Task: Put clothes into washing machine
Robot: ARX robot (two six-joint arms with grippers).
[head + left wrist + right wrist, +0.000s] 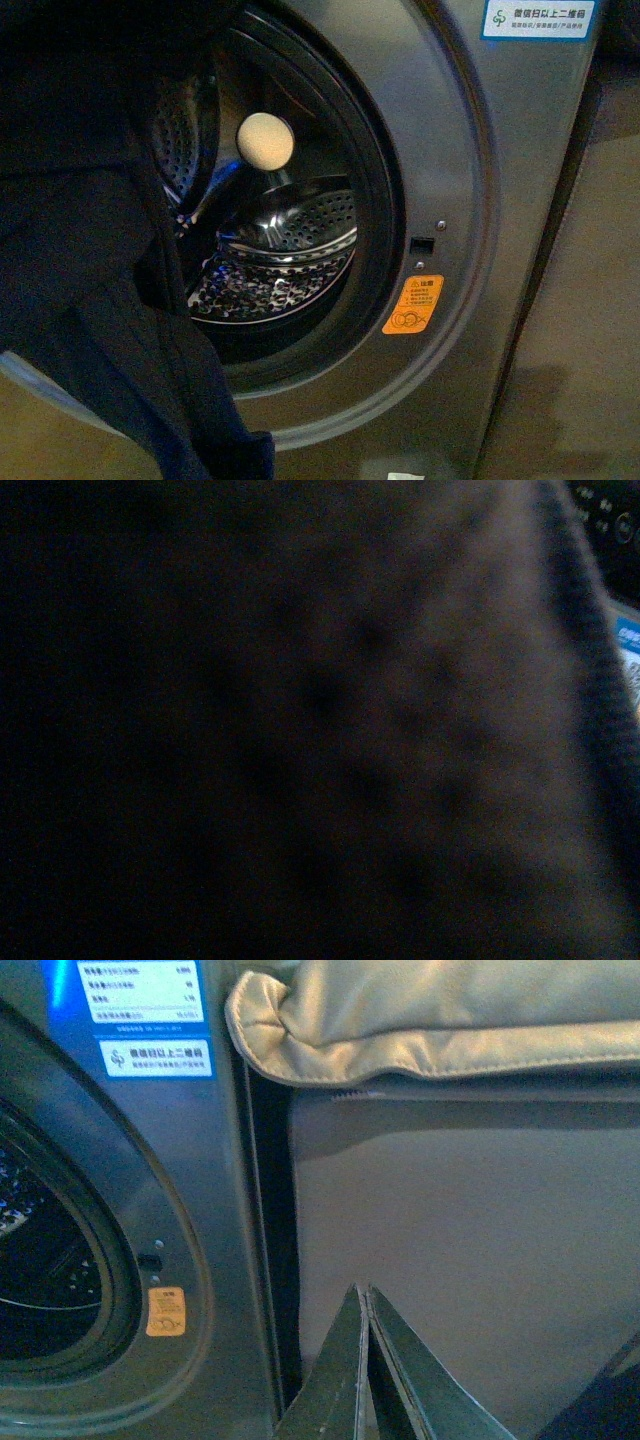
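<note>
Right gripper [362,1295] clenched on nothing beside the washing machine [225,1210]; the clothes [90,250] hang at the porthole [385,200], not yet inside.

Its two fingers [335,1370] meet tip to tip; just beyond them stands a grey panel [450,1240], a tan bundle [450,1010] lying on top of it farther off. The left gripper is out of sight: dark cloth fills its wrist camera, so I cannot tell its hold, though the hanging garment suggests that arm carries it. Past it, the navy fabric drapes across the near side of the opening, the perforated drum [290,250] open behind. Step in hand, by my reading: bringing the load to the mouth. Next, the cloth needs pushing past the rim, deep enough that no hem trails outside on release.
</note>
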